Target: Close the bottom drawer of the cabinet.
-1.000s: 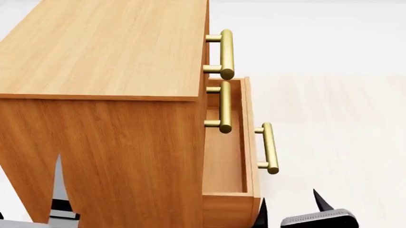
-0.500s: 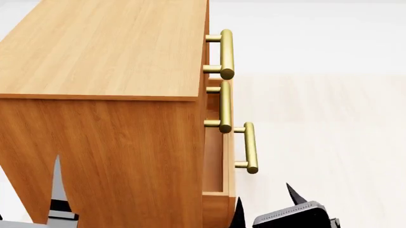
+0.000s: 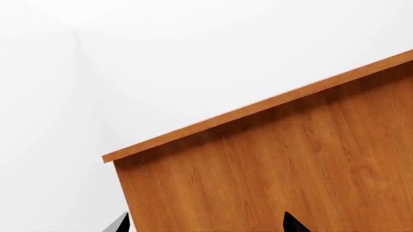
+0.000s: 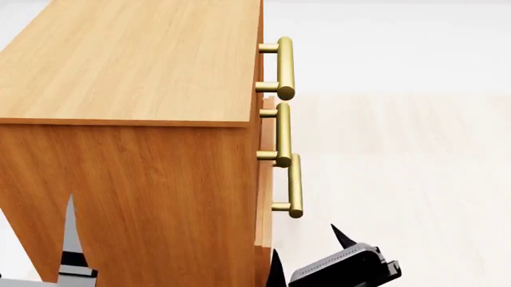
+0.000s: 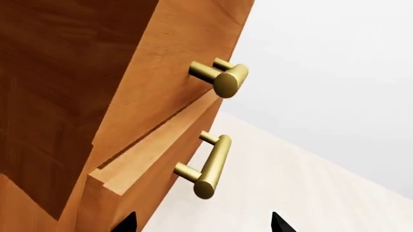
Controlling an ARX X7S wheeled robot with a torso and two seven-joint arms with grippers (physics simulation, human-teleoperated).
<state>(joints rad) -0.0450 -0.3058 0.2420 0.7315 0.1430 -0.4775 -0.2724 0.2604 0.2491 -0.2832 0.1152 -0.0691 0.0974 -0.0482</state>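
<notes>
Left wrist view: only the cabinet (image 3: pixel 290 164) side is shown; the left end effector (image 3: pixel 206 224) is seen released, holding nothing

Head view: the bottom drawer (image 4: pixel 264 203) is judged nearly shut, a small gap left. The right end effector (image 4: pixel 307 251) is spread, against its front

Right wrist view: the drawer (image 5: pixel 139 179) protrudes slightly

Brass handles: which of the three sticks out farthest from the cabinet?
The lowest handle, on the bottom drawer. That drawer juts slightly from the cabinet; the two upper handles sit closer in.
</notes>
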